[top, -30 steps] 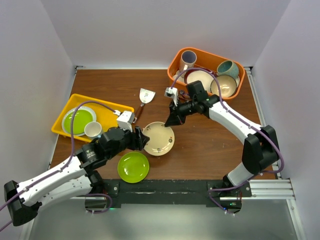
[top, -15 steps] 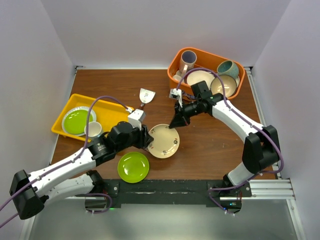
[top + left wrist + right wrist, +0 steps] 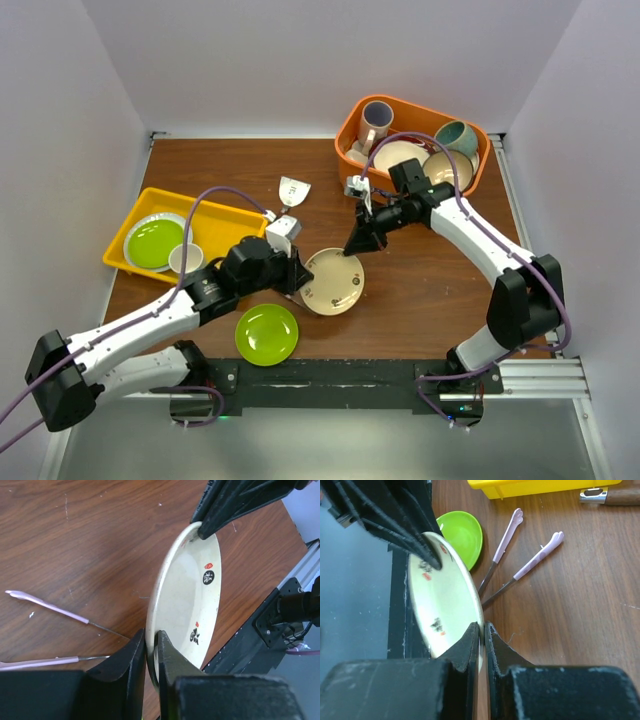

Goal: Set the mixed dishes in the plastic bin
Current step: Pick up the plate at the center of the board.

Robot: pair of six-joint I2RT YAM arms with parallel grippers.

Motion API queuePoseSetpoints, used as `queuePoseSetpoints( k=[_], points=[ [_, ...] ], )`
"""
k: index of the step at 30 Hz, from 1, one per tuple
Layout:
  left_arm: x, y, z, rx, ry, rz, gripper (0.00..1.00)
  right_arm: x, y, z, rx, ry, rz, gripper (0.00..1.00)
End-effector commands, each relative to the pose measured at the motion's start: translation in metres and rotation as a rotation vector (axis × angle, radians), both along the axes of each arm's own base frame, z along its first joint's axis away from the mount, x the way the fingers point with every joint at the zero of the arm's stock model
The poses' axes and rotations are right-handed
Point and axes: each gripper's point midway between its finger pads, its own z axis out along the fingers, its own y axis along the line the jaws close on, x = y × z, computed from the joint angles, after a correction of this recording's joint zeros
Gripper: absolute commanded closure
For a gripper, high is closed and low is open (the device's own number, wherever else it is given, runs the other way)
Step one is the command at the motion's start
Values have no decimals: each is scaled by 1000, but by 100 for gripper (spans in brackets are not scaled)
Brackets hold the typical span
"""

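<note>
The left fingers are pinched shut on the near rim of the cream plate, one on its face and one on its back, with only the thin lip between them. The right fingers clamp the opposite rim the same way. The plate hangs between the two arms, moderately tilted over the middle of the wooden surface. Its lower edge is clear of the wood.

The plate looks like glazed ceramic, so it is probably stiff, fairly heavy for such narrow grips, slick under the pads and liable to chip or break if it drops. The rim is the only place to hold it. A bite reaching past the raised lip would likely be safer than one at the very edge. With two grips at once, any mismatch between the arms could lever the rim out of one pair.

The thin pink tongs lie on the wood just beside the plate. A lime-green plate sits near the front edge and the yellow tray is off to the left. The plastic bin stands at the back, right of centre, well apart from the plate, and already holds a lavender mug, a teal mug and other dishes.
</note>
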Motion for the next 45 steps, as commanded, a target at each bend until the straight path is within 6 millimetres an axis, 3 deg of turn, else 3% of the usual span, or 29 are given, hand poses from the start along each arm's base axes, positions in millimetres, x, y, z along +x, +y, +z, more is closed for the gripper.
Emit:
queuePoseSetpoints(
  k=[1,3,6,8,11,18,20,24,25,30,34,38,45],
  points=[
    [6,-15,38,-103,-65,-29,93,-4,1,33,67,-95,55,100],
    [7,-14,42,-120,-60,-12,100,-3,0,34,61,-117,60,100],
    [9,-9,44,-146,-41,33,100,-1,-4,37,32,-165,77,96],
    [11,-6,42,-164,-23,57,100,0,-9,43,-4,-187,79,73],
    [12,-4,40,-215,24,95,100,5,-16,51,-53,-254,96,49],
    [18,-1,34,-313,142,176,100,15,-30,94,-99,-502,79,24],
    [22,0,34,-333,164,198,100,6,-34,101,-95,-546,109,20],
    [30,2,35,-402,254,260,100,-11,-40,102,-80,-658,223,11],
    [33,3,35,-413,273,271,100,-18,-42,94,-84,-650,248,9],
    [42,-1,37,-502,389,321,100,-47,-39,75,-91,-779,403,4],
    [44,-10,36,-562,475,307,100,-55,-24,52,-155,-819,449,6],
    [42,-14,33,-615,554,309,100,-59,-8,42,-198,-849,461,15],
    [41,-16,37,-702,643,323,100,-41,1,28,-335,-961,409,37]
  ],
)
